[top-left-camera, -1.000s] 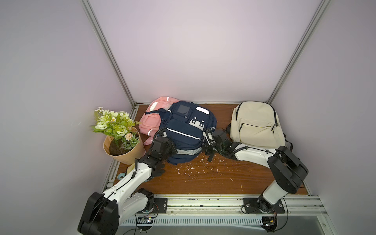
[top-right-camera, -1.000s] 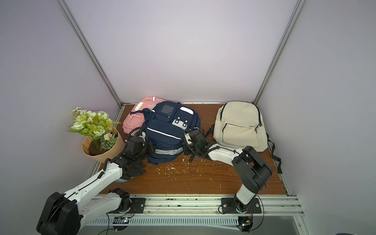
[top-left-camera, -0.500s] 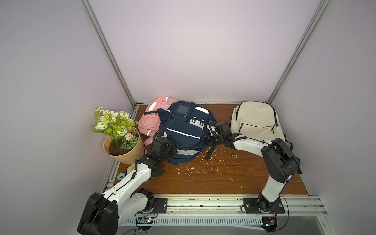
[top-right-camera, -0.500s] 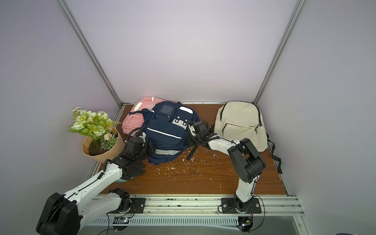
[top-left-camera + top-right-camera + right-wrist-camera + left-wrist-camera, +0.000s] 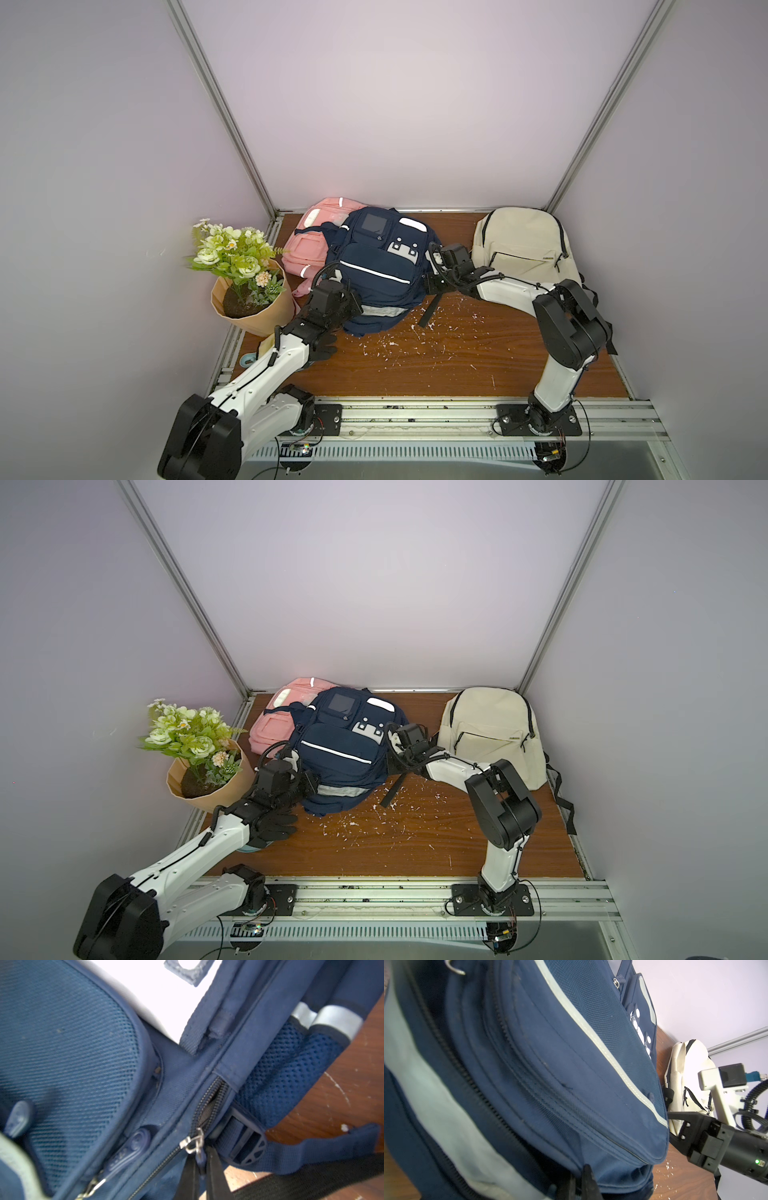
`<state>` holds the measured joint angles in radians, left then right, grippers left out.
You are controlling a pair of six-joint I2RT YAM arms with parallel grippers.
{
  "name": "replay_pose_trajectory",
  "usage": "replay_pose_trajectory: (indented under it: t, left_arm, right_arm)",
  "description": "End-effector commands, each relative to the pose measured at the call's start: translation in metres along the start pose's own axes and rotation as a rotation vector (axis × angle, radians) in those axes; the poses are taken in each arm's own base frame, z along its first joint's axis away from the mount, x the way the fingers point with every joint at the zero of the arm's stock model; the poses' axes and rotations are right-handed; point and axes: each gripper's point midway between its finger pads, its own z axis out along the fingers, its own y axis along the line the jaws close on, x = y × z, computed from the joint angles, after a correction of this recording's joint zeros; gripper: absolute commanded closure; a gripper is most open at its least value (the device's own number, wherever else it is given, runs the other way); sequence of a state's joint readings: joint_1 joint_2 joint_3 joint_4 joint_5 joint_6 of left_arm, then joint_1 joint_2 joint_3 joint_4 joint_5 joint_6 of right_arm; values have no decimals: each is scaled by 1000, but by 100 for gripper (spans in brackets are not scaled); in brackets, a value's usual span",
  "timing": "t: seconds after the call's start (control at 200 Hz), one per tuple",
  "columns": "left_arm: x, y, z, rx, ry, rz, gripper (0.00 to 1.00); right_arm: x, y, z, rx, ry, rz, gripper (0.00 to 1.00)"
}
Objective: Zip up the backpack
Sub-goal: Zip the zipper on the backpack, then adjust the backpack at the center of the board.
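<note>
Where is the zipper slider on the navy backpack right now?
In the right wrist view, the slider sits on the navy backpack's side facing the cream backpack, held by the right gripper.

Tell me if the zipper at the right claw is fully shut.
Partly open. On the navy backpack, the teeth gape apart beyond the zipper pull.

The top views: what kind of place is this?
Probably a robot test cell: panel walls on aluminium posts enclose a wooden table, with left arm and right arm bolted to a rail.
</note>
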<state>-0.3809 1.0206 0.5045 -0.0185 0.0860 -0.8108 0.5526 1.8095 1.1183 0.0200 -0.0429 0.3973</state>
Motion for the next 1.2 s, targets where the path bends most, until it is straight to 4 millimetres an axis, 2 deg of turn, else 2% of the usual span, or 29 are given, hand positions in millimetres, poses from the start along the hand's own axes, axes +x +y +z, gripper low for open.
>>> replay_pose_trajectory:
  t: [0.0,0.14,0.335,0.57,0.671,0.746,0.791,0.856,0.956,1.026,1.196]
  left_arm:
    - [-3,53,-13,-232,-43,13,100]
    - [-5,54,-19,-235,-62,7,100]
    - [-2,52,-14,-220,-46,10,100]
    - [-2,52,-8,-225,-36,20,100]
    - [-2,53,-7,-233,-36,22,100]
    - [0,52,-3,-223,-20,28,100]
    - [3,49,0,-208,6,48,100]
    - [7,48,4,-207,33,61,100]
    - [9,51,6,-210,34,67,100]
    - [9,52,6,-215,34,69,100]
    - [8,52,3,-219,25,71,100]
  right_arm:
    - [-53,-138,-26,463,-195,233,100]
    - [-63,-140,-24,458,-203,249,100]
    - [-66,-120,-26,414,-223,209,97]
    - [-62,-107,-33,367,-234,193,92]
    - [-64,-95,-39,307,-247,172,82]
    - [-67,-63,-44,129,-245,89,62]
    - [-69,-54,-49,88,-236,57,54]
    - [-71,-61,-57,126,-235,58,46]
    - [-70,-89,-58,203,-229,119,43]
    - [-69,-99,-54,191,-223,176,39]
    - [-80,-78,-38,73,-232,212,33]
